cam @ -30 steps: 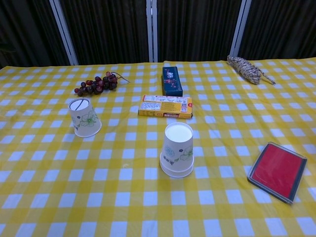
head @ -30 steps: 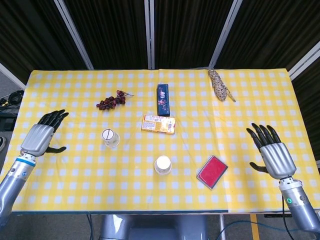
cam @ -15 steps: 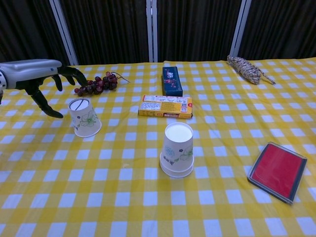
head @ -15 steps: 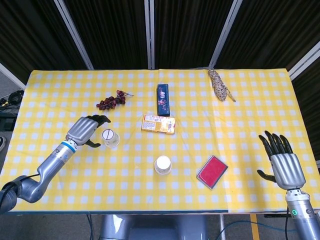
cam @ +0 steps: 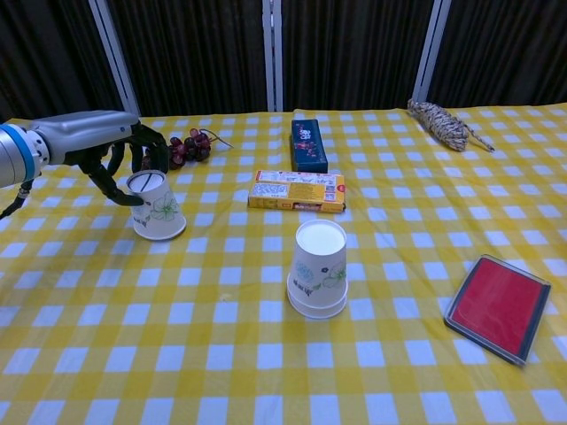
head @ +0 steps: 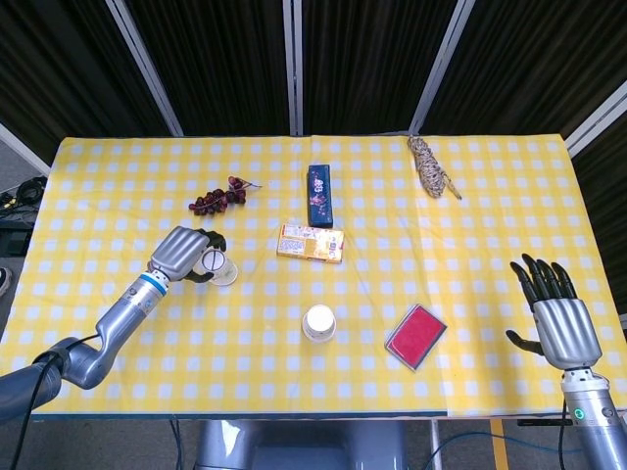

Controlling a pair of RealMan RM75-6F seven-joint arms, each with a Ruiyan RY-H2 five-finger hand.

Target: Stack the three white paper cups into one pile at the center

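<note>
We are seeing the left hand (cam: 111,146) curling its fingers around the top of the left paper cup (cam: 156,206), which is sitting upside down toward the tabletop's left edge; whether it is actually grasping is unclear. The center paper cup (cam: 318,280) is standing upside down near the front edge, apart from it. The right hand (head: 559,315) is hovering released, fingers spread, over the table near its right edge. Grapes (cam: 184,147) are lying just behind the left hand; a yellow box (cam: 296,190) is lying mid-table, and a red case (cam: 498,306) is lying front right.
</note>
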